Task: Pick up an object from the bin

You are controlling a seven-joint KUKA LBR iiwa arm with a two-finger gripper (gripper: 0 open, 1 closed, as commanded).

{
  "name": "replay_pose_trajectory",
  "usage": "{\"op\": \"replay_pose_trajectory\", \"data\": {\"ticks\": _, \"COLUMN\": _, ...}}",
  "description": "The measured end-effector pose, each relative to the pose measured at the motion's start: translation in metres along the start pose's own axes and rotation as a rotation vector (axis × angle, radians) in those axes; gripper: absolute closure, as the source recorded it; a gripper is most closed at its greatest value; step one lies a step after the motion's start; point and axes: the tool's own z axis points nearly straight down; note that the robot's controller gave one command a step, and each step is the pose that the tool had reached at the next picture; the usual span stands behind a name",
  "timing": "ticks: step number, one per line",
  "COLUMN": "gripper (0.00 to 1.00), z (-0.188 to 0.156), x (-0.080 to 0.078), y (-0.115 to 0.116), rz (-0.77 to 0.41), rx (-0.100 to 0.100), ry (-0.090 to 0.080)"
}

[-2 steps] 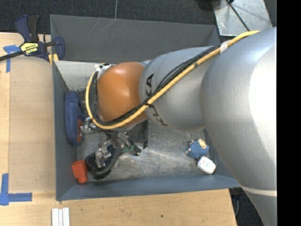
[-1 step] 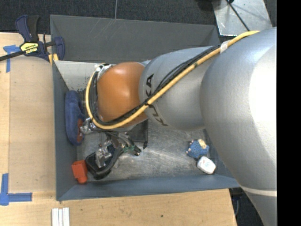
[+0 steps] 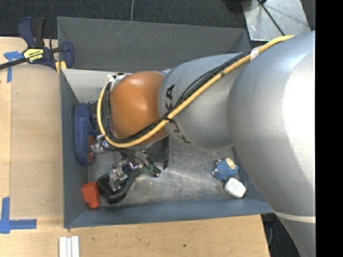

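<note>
My gripper [image 3: 124, 169] hangs low in the front left part of the bin, just under the arm's orange cover. Directly below and in front of it lies a black rounded object [image 3: 113, 190], close enough that the two may touch. A small red-orange block [image 3: 90, 195] sits beside the black object, in the bin's front left corner. A dark blue soft-looking item [image 3: 82, 132] lies along the left wall, left of the gripper and partly hidden by the cover.
A small blue toy-like item [image 3: 224, 168] and a white rounded item [image 3: 235, 188] lie together near the front right. The big arm spans the right and middle of the bin, hiding much of the floor.
</note>
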Motion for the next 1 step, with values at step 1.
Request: {"op": "replay_pose_trajectory", "data": {"ticks": 1, "gripper": 0.0, "z": -0.0738, "x": 0.0458, "y": -0.0476, "rz": -0.163, "rx": 0.005, "ry": 0.015}}
